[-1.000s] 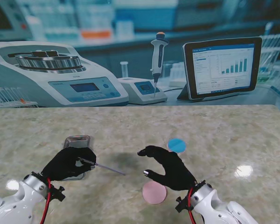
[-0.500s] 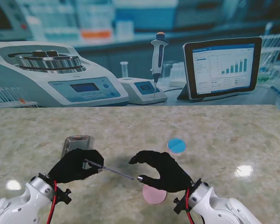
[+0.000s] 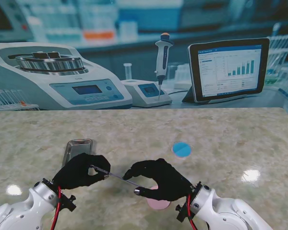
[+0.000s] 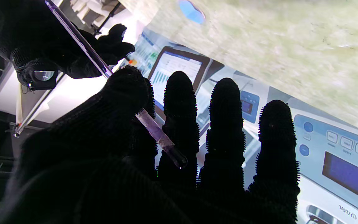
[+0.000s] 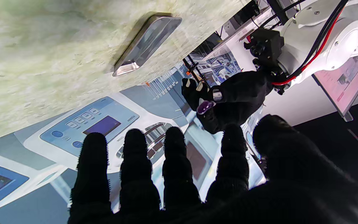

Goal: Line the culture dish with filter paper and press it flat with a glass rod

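Observation:
My left hand [image 3: 81, 171] is shut on a thin glass rod [image 3: 116, 176], pinched between thumb and forefinger and held above the table. The rod [image 4: 157, 133] points right toward my right hand [image 3: 158, 179]. That hand is open, its fingers curved and its thumb apart around the rod's free end; I cannot tell whether it touches. In the right wrist view the fingers [image 5: 135, 161] are spread with nothing between them. A pink disc [image 3: 159, 202] lies half hidden under my right hand. A blue disc [image 3: 182, 149] lies farther from me, to the right.
A shallow metal tray [image 3: 78, 146] sits just beyond my left hand; it also shows in the right wrist view [image 5: 144, 43]. A backdrop picture of lab equipment stands along the table's far edge [image 3: 144, 109].
Both hands have closed in on each other. The left hand carried the rod rightward, and the right hand moved left and nearer to me, covering more of the pink disc.

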`<state>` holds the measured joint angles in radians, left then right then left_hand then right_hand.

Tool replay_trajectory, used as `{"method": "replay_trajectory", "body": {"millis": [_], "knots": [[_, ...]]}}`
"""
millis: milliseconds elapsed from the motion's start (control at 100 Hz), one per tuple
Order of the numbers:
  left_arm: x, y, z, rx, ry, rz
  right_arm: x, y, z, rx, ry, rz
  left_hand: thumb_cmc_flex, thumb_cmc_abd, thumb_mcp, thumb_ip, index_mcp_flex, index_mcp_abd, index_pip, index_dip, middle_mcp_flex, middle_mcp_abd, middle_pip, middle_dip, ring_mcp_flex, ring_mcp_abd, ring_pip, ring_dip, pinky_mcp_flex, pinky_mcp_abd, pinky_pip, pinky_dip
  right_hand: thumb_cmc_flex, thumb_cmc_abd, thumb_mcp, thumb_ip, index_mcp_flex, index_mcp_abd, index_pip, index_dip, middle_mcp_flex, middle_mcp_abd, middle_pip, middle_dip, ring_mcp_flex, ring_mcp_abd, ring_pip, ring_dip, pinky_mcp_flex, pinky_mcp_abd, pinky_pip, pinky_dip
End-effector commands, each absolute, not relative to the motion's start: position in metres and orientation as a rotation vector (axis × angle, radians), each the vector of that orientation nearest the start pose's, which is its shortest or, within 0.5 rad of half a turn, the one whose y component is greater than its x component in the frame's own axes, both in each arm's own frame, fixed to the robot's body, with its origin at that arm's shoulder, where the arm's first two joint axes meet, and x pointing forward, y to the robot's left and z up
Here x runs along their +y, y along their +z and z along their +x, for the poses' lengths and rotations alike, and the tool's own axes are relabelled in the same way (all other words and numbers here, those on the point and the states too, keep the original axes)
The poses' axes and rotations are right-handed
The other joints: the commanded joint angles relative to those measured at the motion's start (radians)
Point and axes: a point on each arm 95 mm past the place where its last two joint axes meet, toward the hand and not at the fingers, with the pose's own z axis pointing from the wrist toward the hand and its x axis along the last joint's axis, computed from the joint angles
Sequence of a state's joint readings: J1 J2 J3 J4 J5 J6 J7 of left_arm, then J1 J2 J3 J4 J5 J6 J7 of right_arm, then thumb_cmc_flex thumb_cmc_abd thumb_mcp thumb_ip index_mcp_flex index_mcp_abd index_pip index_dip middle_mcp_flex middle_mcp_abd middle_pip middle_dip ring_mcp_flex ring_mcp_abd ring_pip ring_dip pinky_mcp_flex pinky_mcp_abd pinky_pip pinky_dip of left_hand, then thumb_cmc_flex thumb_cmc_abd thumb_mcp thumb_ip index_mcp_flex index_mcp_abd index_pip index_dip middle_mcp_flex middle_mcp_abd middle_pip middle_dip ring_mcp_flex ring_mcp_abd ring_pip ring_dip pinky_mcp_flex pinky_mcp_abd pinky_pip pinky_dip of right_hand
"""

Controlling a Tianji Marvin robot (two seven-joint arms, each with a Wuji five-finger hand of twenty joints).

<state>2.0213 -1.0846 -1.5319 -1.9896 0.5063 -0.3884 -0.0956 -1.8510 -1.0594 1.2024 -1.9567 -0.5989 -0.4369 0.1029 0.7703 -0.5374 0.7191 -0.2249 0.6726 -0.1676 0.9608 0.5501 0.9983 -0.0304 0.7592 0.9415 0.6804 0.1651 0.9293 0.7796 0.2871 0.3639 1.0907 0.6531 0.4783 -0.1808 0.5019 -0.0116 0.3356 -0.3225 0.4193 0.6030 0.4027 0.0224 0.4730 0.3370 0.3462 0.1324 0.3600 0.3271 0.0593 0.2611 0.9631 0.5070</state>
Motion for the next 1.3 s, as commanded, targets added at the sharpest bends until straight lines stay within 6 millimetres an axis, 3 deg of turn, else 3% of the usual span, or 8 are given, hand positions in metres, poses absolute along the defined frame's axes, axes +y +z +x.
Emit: {"method": "replay_trajectory", "body": {"millis": [0,590,860,1090,1120,1290], "knots": [[0.016,-0.273,0.288,1.388,-2.104,-1.428,0.088,-0.278,0.279,1.711,2.298,1.208,0.042,0.039,0.069,0.006,0.065,-0.093,0.113,0.032,0.027,-0.004,0.026,0.019,0.008,0.013,0.02,0.02,-0.013,0.027,0.037,0.034,0.005,-0.014,-0.013,0.008,0.021,-0.041,0.01,-0.013,0.01,0.007,0.005,0.013,0.021,0.004,0.025,0.022,0.003,0.012,0.04,0.023],[0.012,-0.271,0.287,1.388,-2.134,-1.42,0.101,-0.281,0.288,1.823,2.247,1.153,0.045,0.041,0.065,0.007,0.066,-0.09,0.112,0.033,0.026,-0.003,0.027,0.018,0.008,0.013,0.02,0.021,-0.013,0.027,0.036,0.035,0.009,-0.002,-0.027,0.009,0.021,-0.038,0.013,-0.024,0.005,0.02,-0.001,0.024,0.034,0.017,0.051,0.041,0.032,0.005,0.092,0.045],[0.011,-0.269,0.288,1.38,-2.142,-1.419,0.104,-0.286,0.291,1.854,2.242,1.149,0.045,0.04,0.064,0.007,0.067,-0.091,0.112,0.033,0.026,-0.002,0.027,0.019,0.009,0.015,0.021,0.022,-0.014,0.027,0.036,0.035,0.02,-0.017,-0.024,0.007,0.079,-0.017,0.049,-0.018,0.058,0.018,0.035,0.044,0.073,0.018,0.094,0.062,0.064,0.004,0.138,0.063],[0.01,-0.268,0.288,1.374,-2.148,-1.423,0.106,-0.288,0.293,1.859,2.251,1.139,0.046,0.04,0.064,0.007,0.067,-0.09,0.112,0.034,0.026,0.0,0.027,0.019,0.009,0.015,0.021,0.022,-0.013,0.026,0.035,0.035,0.027,-0.059,0.013,-0.015,0.14,0.019,0.14,-0.038,0.129,0.019,0.064,0.069,0.119,0.025,0.129,0.078,0.091,0.009,0.17,0.07],[0.01,-0.268,0.288,1.373,-2.149,-1.424,0.106,-0.288,0.293,1.859,2.252,1.137,0.046,0.04,0.064,0.007,0.067,-0.091,0.111,0.034,0.027,-0.002,0.027,0.019,0.009,0.015,0.021,0.022,-0.013,0.026,0.035,0.035,0.024,-0.069,0.034,-0.027,0.143,0.022,0.185,-0.068,0.14,0.017,0.067,0.08,0.126,0.026,0.136,0.083,0.095,0.009,0.178,0.069],[0.01,-0.268,0.288,1.37,-2.149,-1.425,0.107,-0.29,0.295,1.838,2.272,1.131,0.044,0.039,0.065,0.007,0.067,-0.091,0.111,0.034,0.027,-0.002,0.027,0.019,0.01,0.015,0.021,0.022,-0.013,0.026,0.035,0.035,0.045,-0.116,0.069,-0.043,0.231,0.062,0.291,-0.066,0.243,0.02,0.112,0.107,0.196,0.035,0.181,0.103,0.133,0.016,0.215,0.077]]}}
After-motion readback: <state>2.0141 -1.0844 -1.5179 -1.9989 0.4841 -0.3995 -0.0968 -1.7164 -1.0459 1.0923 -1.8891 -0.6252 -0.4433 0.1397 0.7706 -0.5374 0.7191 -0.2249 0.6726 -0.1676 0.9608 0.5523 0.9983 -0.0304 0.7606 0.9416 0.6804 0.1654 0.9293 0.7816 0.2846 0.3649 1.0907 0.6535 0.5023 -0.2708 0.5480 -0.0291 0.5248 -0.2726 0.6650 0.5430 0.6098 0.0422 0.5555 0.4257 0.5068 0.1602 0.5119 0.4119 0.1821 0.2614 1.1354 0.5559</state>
